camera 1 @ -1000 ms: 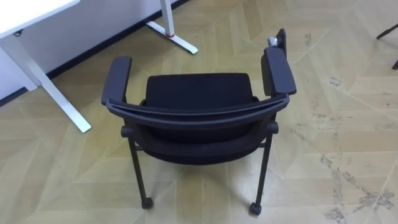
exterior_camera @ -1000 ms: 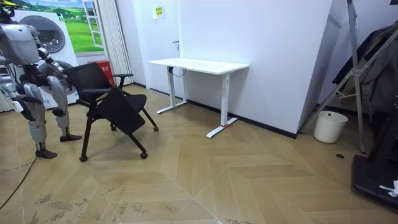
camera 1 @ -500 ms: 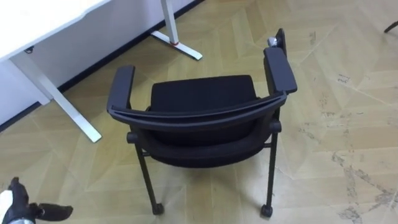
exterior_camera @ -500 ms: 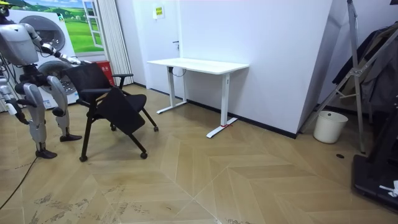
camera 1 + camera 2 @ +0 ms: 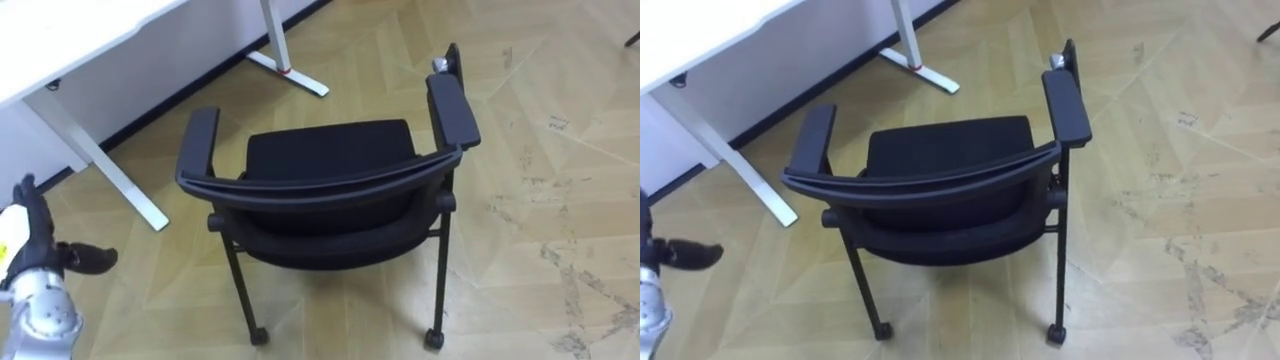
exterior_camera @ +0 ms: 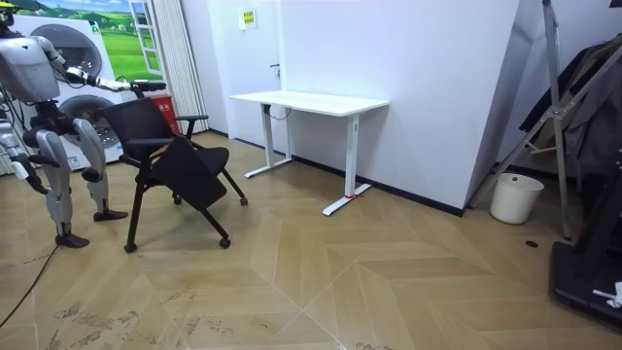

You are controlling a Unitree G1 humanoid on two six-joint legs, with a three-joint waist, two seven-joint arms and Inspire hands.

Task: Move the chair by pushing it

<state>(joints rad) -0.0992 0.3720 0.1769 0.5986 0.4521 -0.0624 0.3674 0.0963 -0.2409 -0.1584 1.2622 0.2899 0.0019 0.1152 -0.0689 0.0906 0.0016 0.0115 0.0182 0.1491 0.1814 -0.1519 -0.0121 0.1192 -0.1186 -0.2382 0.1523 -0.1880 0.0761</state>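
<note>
Right now the black chair with thin metal legs and little wheels (image 5: 330, 190) stands in the middle of the eye views, on the light wooden floor (image 5: 540, 150). Its curved back is on the near side, at 6 o'clock, and its seat faces 12 o'clock. The left hand (image 5: 40, 258) is up at about 8 o'clock from the chair, well apart from it. Its fingers are spread wide and it holds nothing. A white desk with white metal legs (image 5: 60, 40) stands at 10 o'clock from the chair. Seen from the room view, the robot stands behind the chair at the room view's left, its left arm stretched forward. The right hand (image 6: 19, 171) hangs low by its side, and I cannot tell how it is held.
</note>
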